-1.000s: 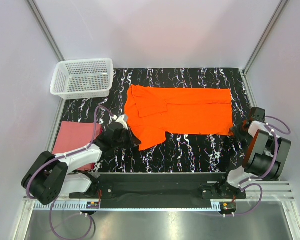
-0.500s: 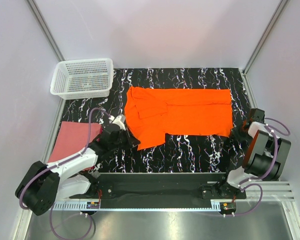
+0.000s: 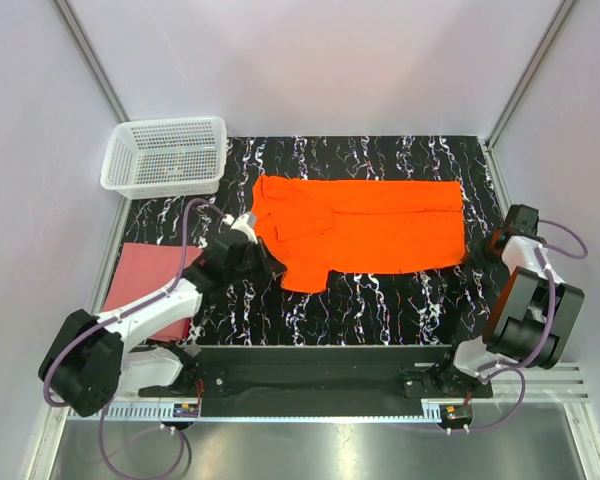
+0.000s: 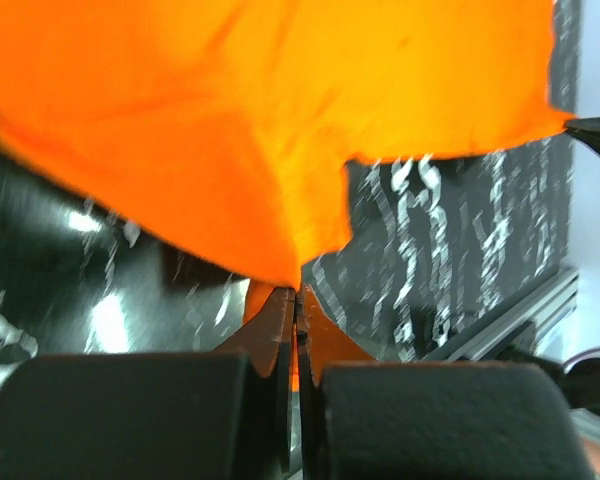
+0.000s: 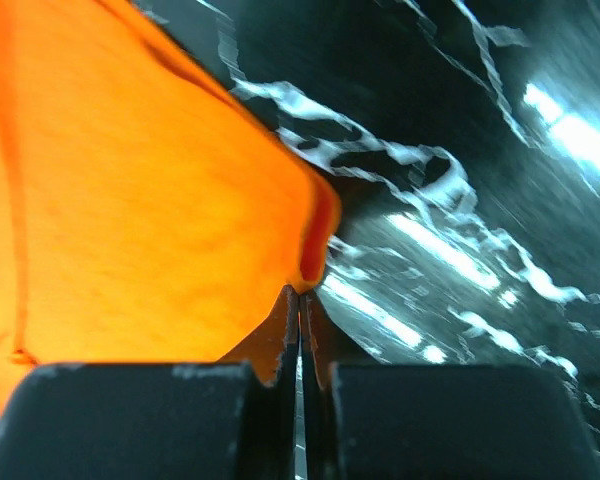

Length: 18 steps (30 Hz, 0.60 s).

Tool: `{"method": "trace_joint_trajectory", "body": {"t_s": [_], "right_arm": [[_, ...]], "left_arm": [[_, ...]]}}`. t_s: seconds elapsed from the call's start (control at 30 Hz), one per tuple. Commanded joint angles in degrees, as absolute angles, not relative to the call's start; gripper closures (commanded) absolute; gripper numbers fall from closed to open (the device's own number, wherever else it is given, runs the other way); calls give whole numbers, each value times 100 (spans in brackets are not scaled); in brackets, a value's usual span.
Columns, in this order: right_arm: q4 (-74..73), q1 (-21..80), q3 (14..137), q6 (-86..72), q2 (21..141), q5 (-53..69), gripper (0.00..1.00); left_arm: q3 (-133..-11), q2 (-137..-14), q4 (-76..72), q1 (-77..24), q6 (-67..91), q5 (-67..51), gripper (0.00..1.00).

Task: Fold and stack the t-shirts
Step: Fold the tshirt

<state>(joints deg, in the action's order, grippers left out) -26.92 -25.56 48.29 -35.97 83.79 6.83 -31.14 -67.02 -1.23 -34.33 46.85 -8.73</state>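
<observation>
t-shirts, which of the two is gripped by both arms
The bright orange cloth t-shirt, pinched by the left gripper and right gripper; the dusty pink-red t-shirt lies untouched.

A lab test cell is indicated: plain white panels [image 3: 310, 60] framed in aluminium rails [image 3: 90, 60], marbled desk [image 3: 400, 310].

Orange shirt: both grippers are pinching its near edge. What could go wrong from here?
1. The left gripper and right gripper each hold only a sliver of the orange shirt at their tips; it may slip out mid-fold.
2. The shirt's left side is bunched, so the fold may land crooked.
3. The left arm passes over the pink-red shirt and might drag it.
</observation>
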Motion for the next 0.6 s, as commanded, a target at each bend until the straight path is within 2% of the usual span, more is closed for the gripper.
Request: {"method": "trace_joint_trajectory", "body": {"t_s": [0.0, 0.23, 0.57], "right_arm": [[-2742, -2549, 5448, -3375, 8656, 984, 100], [-2830, -2549, 6327, -3296, 9438, 1256, 100], [-2839, -2444, 7355, -3340, 10388, 1582, 100]], "left_arm": [[-3769, -6934, -185, -3297, 4571, -607, 100], [-4771, -7776, -62, -2717, 4368, -588, 100], [-5475, -8779, -281, -2031, 4597, -1028, 100]]}}
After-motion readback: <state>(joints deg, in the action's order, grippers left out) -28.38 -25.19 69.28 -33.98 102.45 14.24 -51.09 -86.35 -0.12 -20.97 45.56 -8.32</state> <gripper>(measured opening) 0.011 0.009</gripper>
